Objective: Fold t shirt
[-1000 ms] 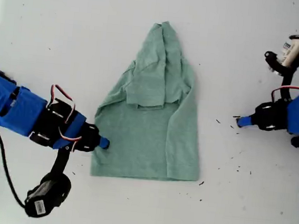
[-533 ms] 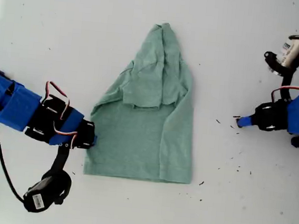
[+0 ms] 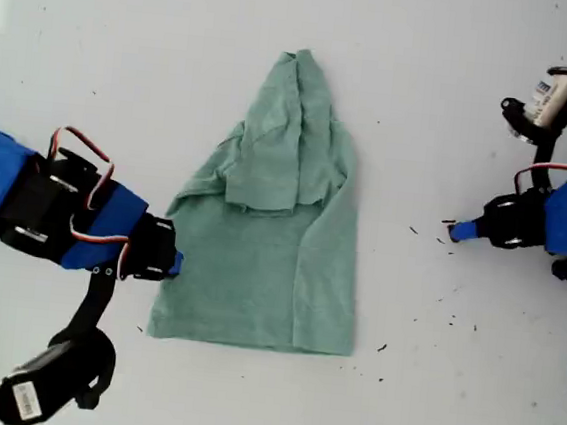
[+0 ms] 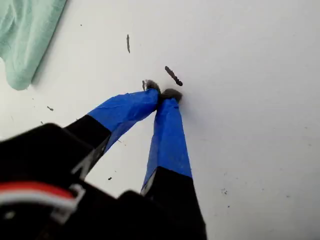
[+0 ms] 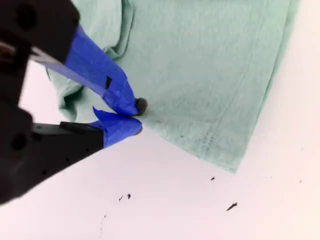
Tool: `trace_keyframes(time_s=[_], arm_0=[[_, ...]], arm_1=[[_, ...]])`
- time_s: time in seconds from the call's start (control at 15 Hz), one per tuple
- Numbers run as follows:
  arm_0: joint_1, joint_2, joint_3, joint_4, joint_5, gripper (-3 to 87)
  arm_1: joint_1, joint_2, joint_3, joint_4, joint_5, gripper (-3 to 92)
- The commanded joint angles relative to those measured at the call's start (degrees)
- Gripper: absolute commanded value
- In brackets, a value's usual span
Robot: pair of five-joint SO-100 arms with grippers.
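At the side hem of the pale sage-green soft-knit t shirt point(image 3: 267, 226), which lies partly folded mid-table, my second gripper point(image 5: 136, 116) pinches the cloth's edge between its blue-taped tips. The bite looks shallow; I judge a quick pull could slip the knit free or drag the whole shirt and undo the folds. That arm reaches in low from the exterior view's left. My first gripper point(image 4: 162, 95) rests tips together on the bare white table point(image 3: 454, 108), holding nothing, well apart at the exterior view's right.
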Motion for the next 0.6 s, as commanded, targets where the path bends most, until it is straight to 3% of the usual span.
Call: trace_keyframes(time_s=[0.0, 0.27, 0.53], arm_0=[[-1.3, -1.0, -8.9, 1.1, 2.1, -0.3], [-3.0, -27.0, -43.2, 4.0, 12.0, -0.3], [-5.4, -34.4, -43.7, -5.8, 18.9, -0.3]], arm_1=[[-0.7, 0.2, 2.2, 1.1, -0.7, 2.5], [-0.8, 0.2, 2.2, 1.1, -0.6, 2.5], [-1.1, 0.2, 2.2, 1.1, -0.4, 2.5]])
